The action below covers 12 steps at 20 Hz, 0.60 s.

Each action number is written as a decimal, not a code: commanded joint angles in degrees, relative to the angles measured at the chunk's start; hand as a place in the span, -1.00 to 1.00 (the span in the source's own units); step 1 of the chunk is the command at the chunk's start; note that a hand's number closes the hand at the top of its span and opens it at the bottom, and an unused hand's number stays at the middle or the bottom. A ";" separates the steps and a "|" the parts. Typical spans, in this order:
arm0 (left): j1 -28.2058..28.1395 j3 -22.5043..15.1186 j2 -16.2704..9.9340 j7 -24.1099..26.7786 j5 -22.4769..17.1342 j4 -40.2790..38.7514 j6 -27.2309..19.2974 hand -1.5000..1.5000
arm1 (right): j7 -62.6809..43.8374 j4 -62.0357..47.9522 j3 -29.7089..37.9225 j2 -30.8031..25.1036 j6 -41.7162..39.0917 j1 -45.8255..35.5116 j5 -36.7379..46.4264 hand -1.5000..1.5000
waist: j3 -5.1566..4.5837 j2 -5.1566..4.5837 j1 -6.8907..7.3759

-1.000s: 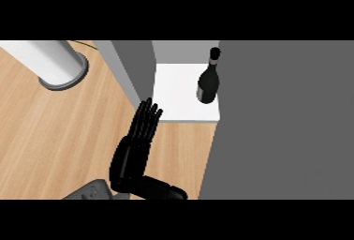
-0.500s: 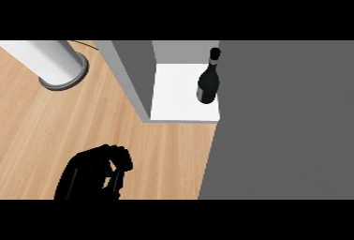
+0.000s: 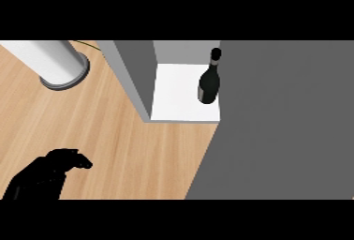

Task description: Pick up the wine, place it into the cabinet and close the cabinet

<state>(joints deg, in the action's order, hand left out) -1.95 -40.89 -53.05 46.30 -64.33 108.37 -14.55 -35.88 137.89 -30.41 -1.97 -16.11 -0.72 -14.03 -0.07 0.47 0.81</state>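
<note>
The dark wine bottle (image 3: pixel 210 82) stands upright on the white cabinet floor (image 3: pixel 176 101), at its right side, beside the edge of the big grey cabinet door (image 3: pixel 283 122). The cabinet's grey side wall (image 3: pixel 135 77) borders the shelf on the left. My left hand (image 3: pixel 50 171) shows at the lower left over the wooden counter, far from the cabinet, its fingers curled and holding nothing. The right hand does not show in the head view.
A white cylinder on a grey round base (image 3: pixel 61 63) stands at the back left. The wooden counter top (image 3: pixel 117 150) stretches between my hand and the cabinet. The grey door fills the right side of the view.
My left hand, stretched toward the cabinet's front a second ago, has drawn back to the lower left and curled its fingers. The bottle has stayed where it was.
</note>
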 commanded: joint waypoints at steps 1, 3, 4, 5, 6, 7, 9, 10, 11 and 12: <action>-7.40 4.36 -4.03 4.12 -1.66 1.21 5.47 -1.00 | -3.25 3.24 -10.40 1.88 5.59 -3.78 7.18 1.00 | -0.07 0.06 0.41; -7.48 8.97 -5.98 2.76 -6.95 -0.87 8.63 -1.00 | -7.82 5.86 -15.35 1.91 7.70 -3.73 9.13 1.00 | -0.17 0.34 -0.07; -11.15 8.84 -8.29 4.22 -5.68 2.15 8.68 -1.00 | -5.07 -0.83 -16.17 1.91 8.20 -6.09 10.69 1.00 | -0.09 0.26 1.07; -10.03 9.37 -7.31 3.60 -6.33 1.24 8.62 -1.00 | -8.27 0.82 -18.94 1.92 10.82 -8.84 11.12 1.00 | -0.15 0.28 0.66; -11.19 10.51 -7.06 4.78 -6.90 -1.69 10.31 -1.00 | -6.23 -0.90 -20.85 1.92 13.15 -9.88 12.42 1.00 | -0.17 0.20 0.64; -12.81 10.41 -7.76 6.27 -5.69 -1.15 11.17 -1.00 | -7.49 -1.94 -21.13 1.91 16.15 -13.21 12.26 1.00 | -0.22 0.29 1.34; -14.88 12.03 -9.83 6.16 -6.85 -2.31 13.29 -1.00 | -7.61 -2.92 -25.53 1.91 20.98 -14.69 14.86 1.00 | -0.19 0.43 1.13; -14.94 12.43 -9.03 6.99 -6.62 -4.97 14.83 -1.00 | -5.46 -7.36 -24.94 1.91 22.74 -18.04 14.23 1.00 | -0.22 0.11 1.41; -16.40 13.12 -10.78 6.41 -7.66 -2.14 14.65 -1.00 | -3.52 -7.94 -27.04 1.91 26.46 -18.69 16.01 1.00 | -0.16 0.35 1.69; -16.92 14.38 -11.82 6.80 -7.81 -3.62 16.80 -1.00 | -4.83 -7.62 -26.36 1.86 28.27 -20.91 16.53 1.00 | -0.19 0.32 1.54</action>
<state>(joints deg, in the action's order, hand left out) -15.79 -29.47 -62.03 52.14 -70.77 105.94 -1.68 -41.32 134.76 -47.61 -3.43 3.72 -14.67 -1.29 -0.24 0.74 2.03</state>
